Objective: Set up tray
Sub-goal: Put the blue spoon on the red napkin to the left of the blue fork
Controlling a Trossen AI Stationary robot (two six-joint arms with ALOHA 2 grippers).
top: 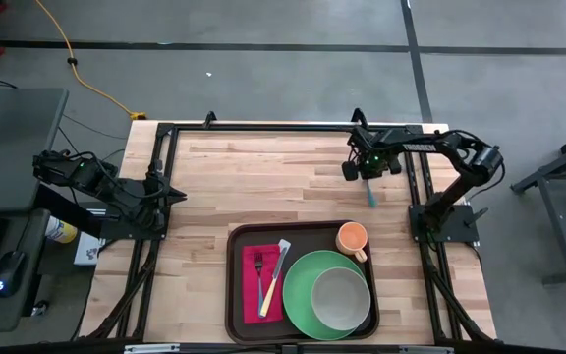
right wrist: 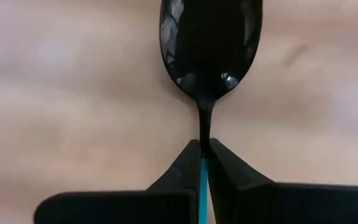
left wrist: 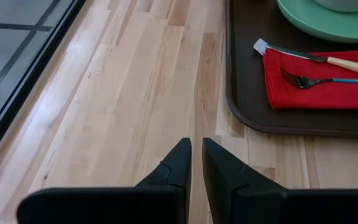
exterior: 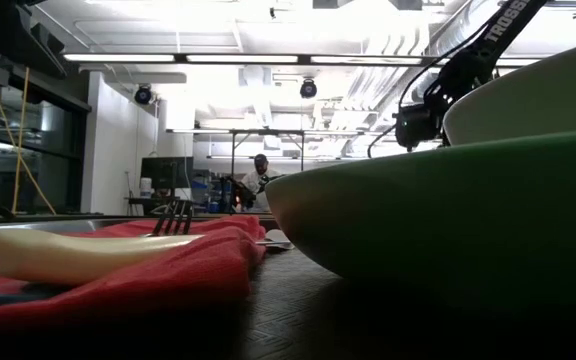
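Observation:
The dark brown tray [top: 232, 285] lies at the table's near edge. It carries a red napkin [top: 254, 290] with a fork [top: 259, 267] and a cream-handled knife [top: 277, 273], a green plate [top: 301, 295] with a grey bowl [top: 340, 298] on it, and an orange cup [top: 352, 238]. My right gripper [top: 367, 175] is down at the table's far right part, beyond the tray, shut on a spoon [right wrist: 210, 43] with a teal handle [top: 371, 194]. My left gripper [top: 175, 195] waits shut at the table's left edge, with the tray [left wrist: 247, 93] ahead of it. My right gripper [right wrist: 202, 163] pinches the spoon's teal handle [right wrist: 202, 177] between its two fingertips, just behind the thin neck [right wrist: 205, 124]. The fingers point down across the spoon, and its dark shiny bowl sticks out past them. The spoon is still down at the wooden table.
Bare wood lies between the right gripper and the tray's far rim [top: 303, 224], and to the tray's left [left wrist: 135, 93]. A black frame [top: 283, 126] runs round the table. In the low view the plate [exterior: 448, 220] and napkin [exterior: 118, 280] fill the foreground; a person sits far behind.

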